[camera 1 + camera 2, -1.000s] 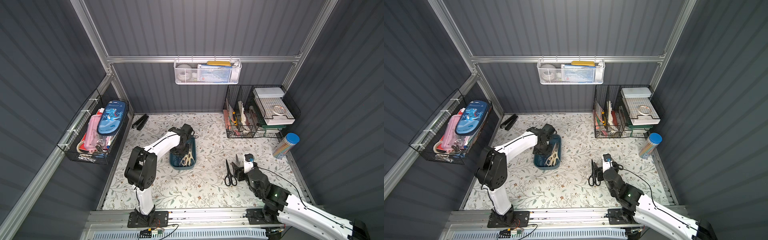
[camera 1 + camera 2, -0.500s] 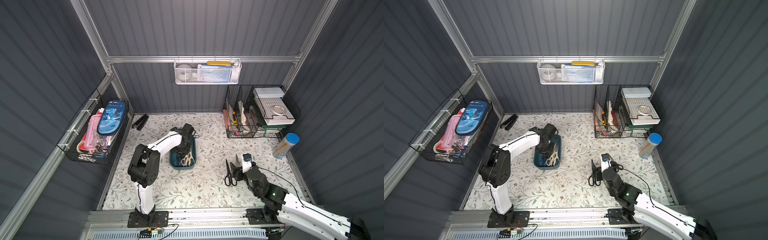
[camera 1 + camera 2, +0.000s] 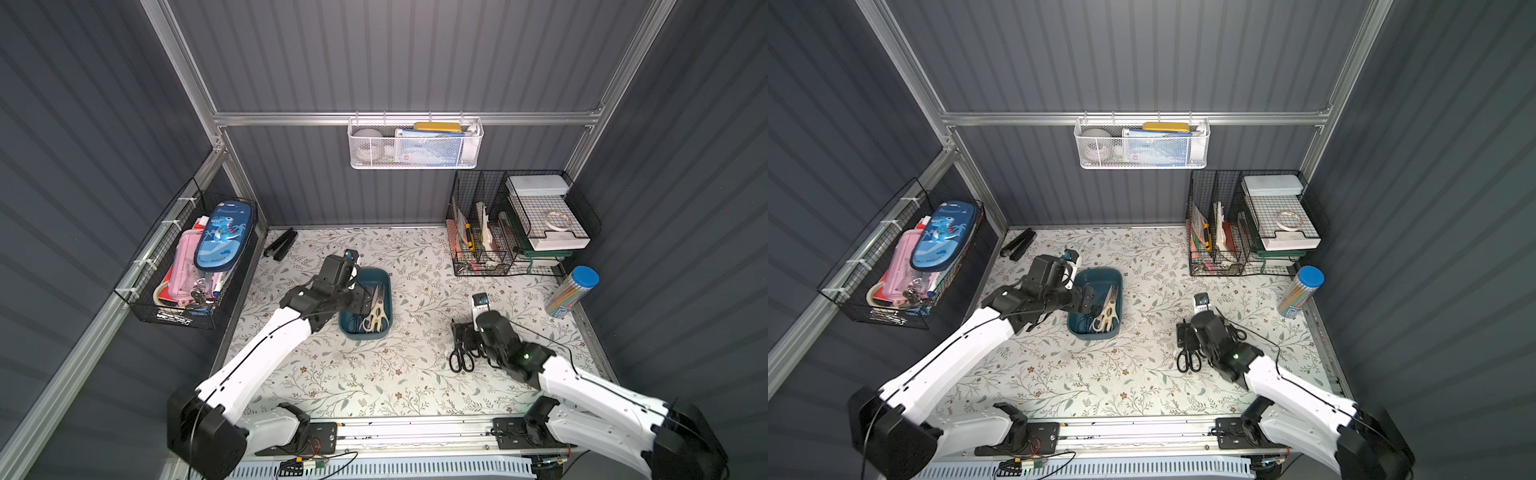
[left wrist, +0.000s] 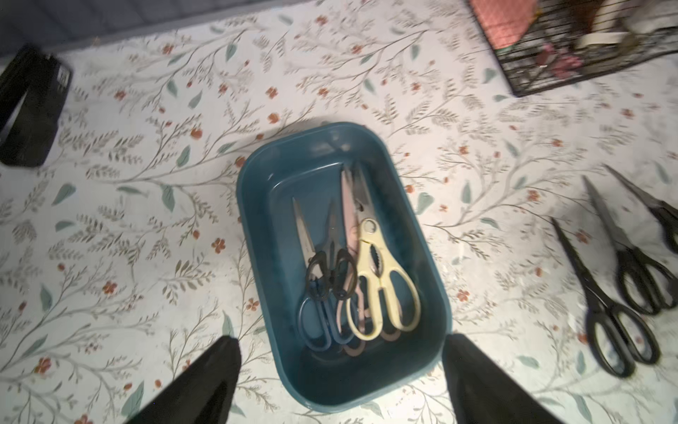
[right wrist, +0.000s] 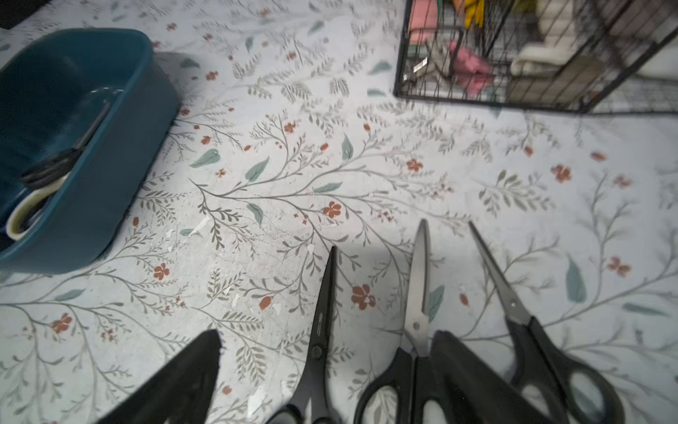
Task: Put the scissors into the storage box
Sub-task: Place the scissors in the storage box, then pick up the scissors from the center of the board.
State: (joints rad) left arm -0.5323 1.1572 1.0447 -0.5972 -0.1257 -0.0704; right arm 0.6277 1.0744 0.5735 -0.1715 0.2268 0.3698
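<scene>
Trouble can come first at the right gripper (image 5: 328,334). Its jaws stand wide and empty, low over three black-handled scissors (image 5: 418,279) that lie side by side on the floral mat (image 5: 293,165), well apart from the storage box (image 5: 121,121). The all-black pair (image 5: 323,323) lies between the fingers, but one finger (image 5: 469,374) covers the handle of the middle pair (image 5: 418,293). If the jaws close here, I judge they may catch two pairs together, or push the middle pair against the third pair (image 5: 513,304). Flat on the mat, the thin blades may also slip.

A second risk is at the box. The left gripper (image 4: 339,339) hangs above it, jaws wide, holding nothing. If it does not leave, the arms may meet there. Four pairs fill the box, so a long pair may rest on the rim.

The left wrist view shows all four: the cream-handled pair (image 4: 381,279), a pink-handled one (image 4: 354,348) under it, a small black one (image 4: 330,271), a blue one (image 4: 315,323). The right wrist view shows only handle loops and a blade over the wall. In both top views the right arm (image 3: 582,382) hides which pair is between the fingers, but only they show both arms together.
</scene>
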